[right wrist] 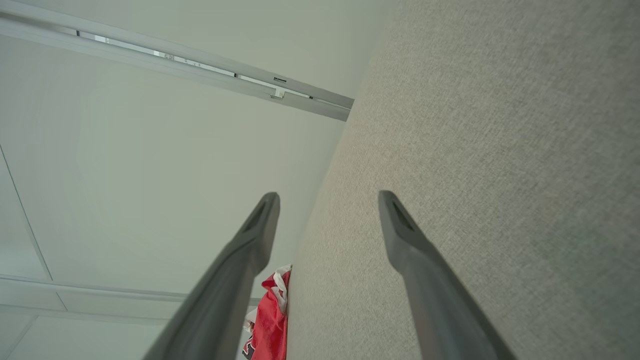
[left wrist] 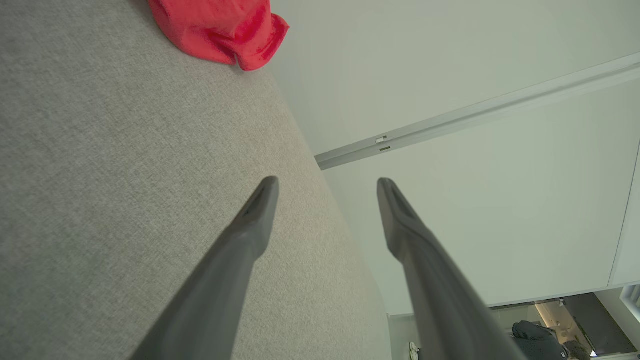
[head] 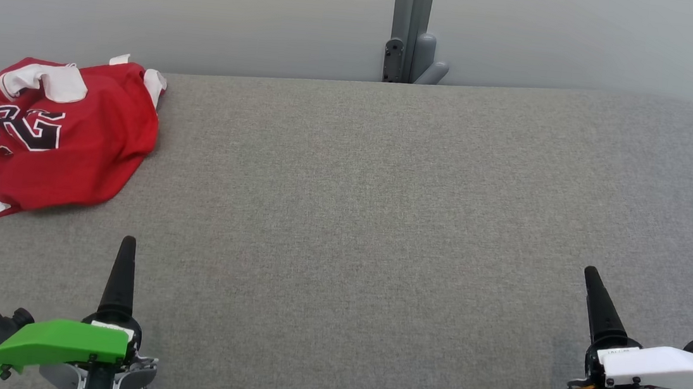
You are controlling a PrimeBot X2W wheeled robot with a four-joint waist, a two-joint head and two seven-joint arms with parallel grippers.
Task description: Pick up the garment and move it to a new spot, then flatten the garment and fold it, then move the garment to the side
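The garment (head: 66,136) is a red jersey with white trim and black numbers, lying crumpled at the far left of the grey fabric surface (head: 382,223) and partly over its left edge. My left gripper (head: 127,248) hovers at the near left, well short of the garment, fingers pointing away from me. In the left wrist view the left gripper (left wrist: 327,182) stands open and empty, with the garment (left wrist: 220,30) far ahead. My right gripper (head: 591,276) is at the near right, far from the garment. The right gripper (right wrist: 327,197) is open and empty too, and the garment (right wrist: 270,320) shows at a distance.
A grey metal post (head: 410,29) with a bracket stands behind the surface's far edge, against a pale wall (head: 212,4). The surface's corner rounds off at the far right. Bare grey fabric stretches between the two grippers and ahead of them.
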